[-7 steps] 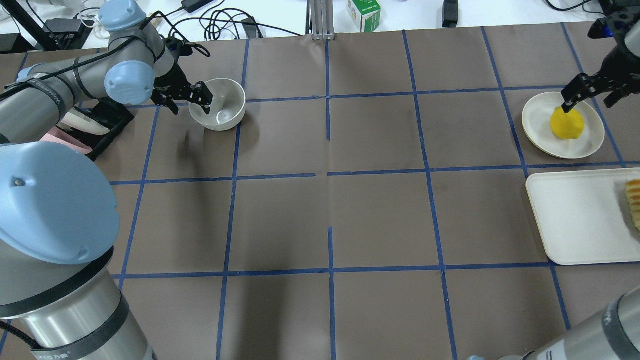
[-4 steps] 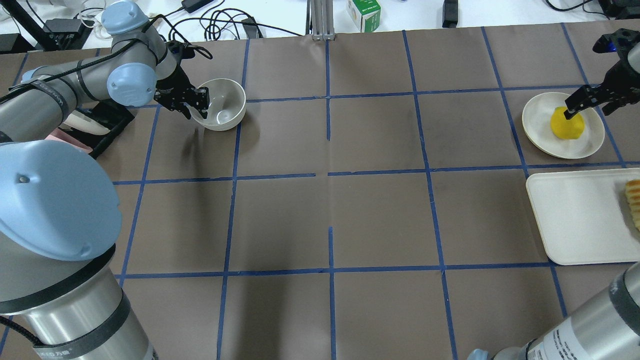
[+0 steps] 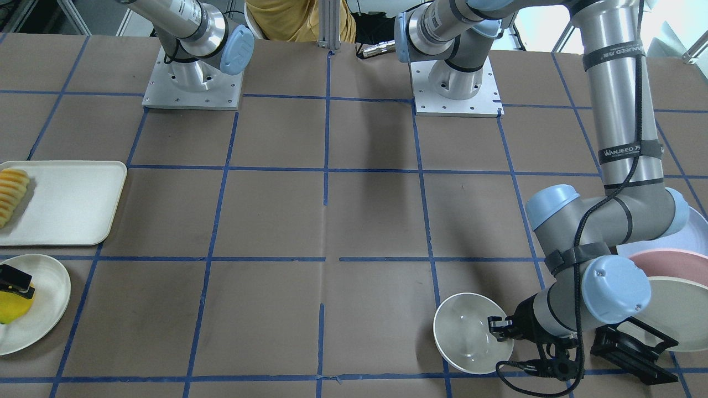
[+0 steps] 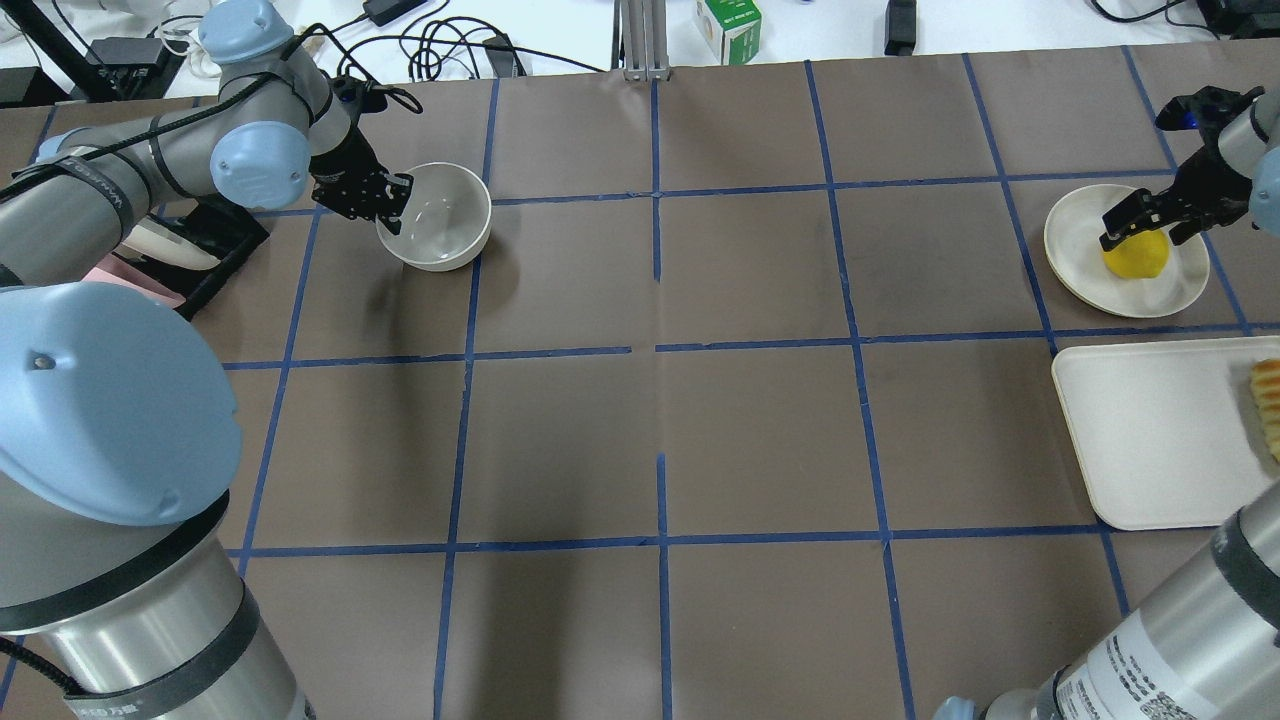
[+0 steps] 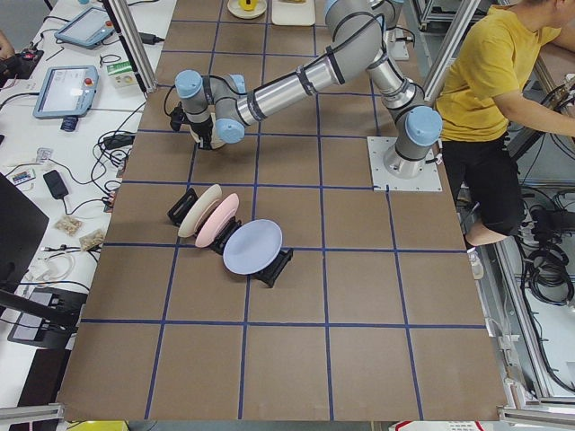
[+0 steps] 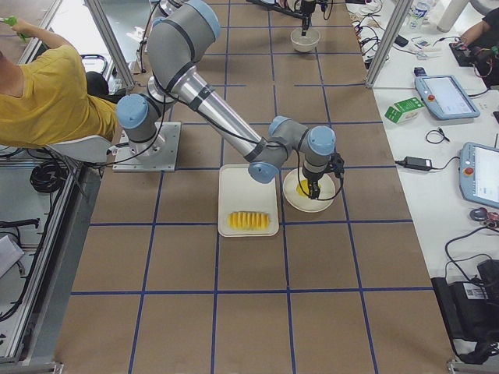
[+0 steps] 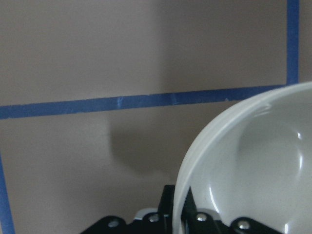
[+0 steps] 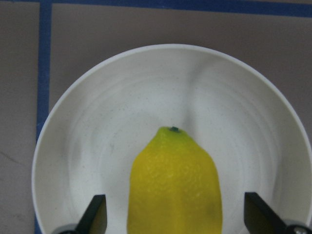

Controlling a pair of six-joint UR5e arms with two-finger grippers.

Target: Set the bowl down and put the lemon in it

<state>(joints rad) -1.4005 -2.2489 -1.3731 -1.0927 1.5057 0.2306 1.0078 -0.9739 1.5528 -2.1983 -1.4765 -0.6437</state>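
The off-white bowl stands at the far left of the table. My left gripper is shut on its near-left rim; in the left wrist view the rim runs between the fingers. The yellow lemon lies on a flat off-white plate at the far right. My right gripper is open just over the lemon, with one finger on each side and not touching it.
A white tray with a ridged yellow-brown piece of bread lies in front of the plate. A black rack with several plates stands close beside my left arm. Cables and a green box lie beyond the table's far edge.
My left gripper has closed on the bowl's rim and the bowl has shifted slightly. My right gripper has come down and moved closer over the lemon, still open.
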